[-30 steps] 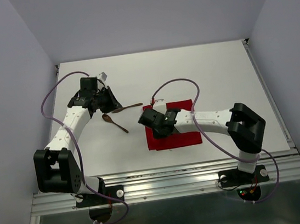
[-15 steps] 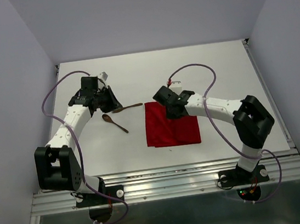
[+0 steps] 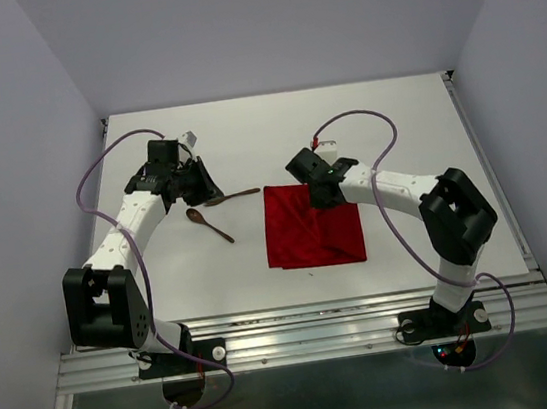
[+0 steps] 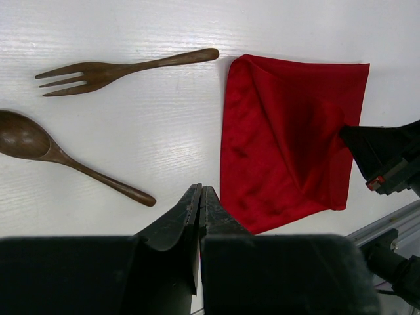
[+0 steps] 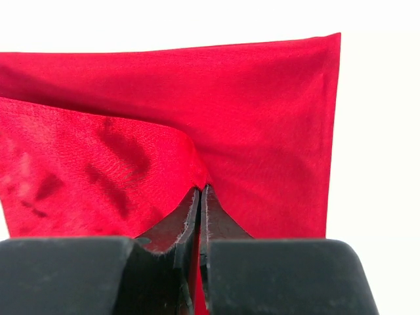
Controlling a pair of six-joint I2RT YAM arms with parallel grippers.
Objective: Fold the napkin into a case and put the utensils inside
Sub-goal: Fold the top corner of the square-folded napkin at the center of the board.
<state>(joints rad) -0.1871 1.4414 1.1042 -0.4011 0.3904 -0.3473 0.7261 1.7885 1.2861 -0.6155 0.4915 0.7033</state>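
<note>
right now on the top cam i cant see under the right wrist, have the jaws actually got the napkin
Observer: Yes. In the right wrist view the right jaws are shut on a raised fold of the napkin, and the cloth peaks up at their tips.
Operator: ok and the left jaws, holding anything
Observer: No. The left wrist view shows them shut with nothing between them, above bare table.
Operator: whats the utensil half hidden by the left wrist
Observer: A fork, with its tines pointing away from the napkin. The spoon lies beside it, and the two do not touch.
</note>
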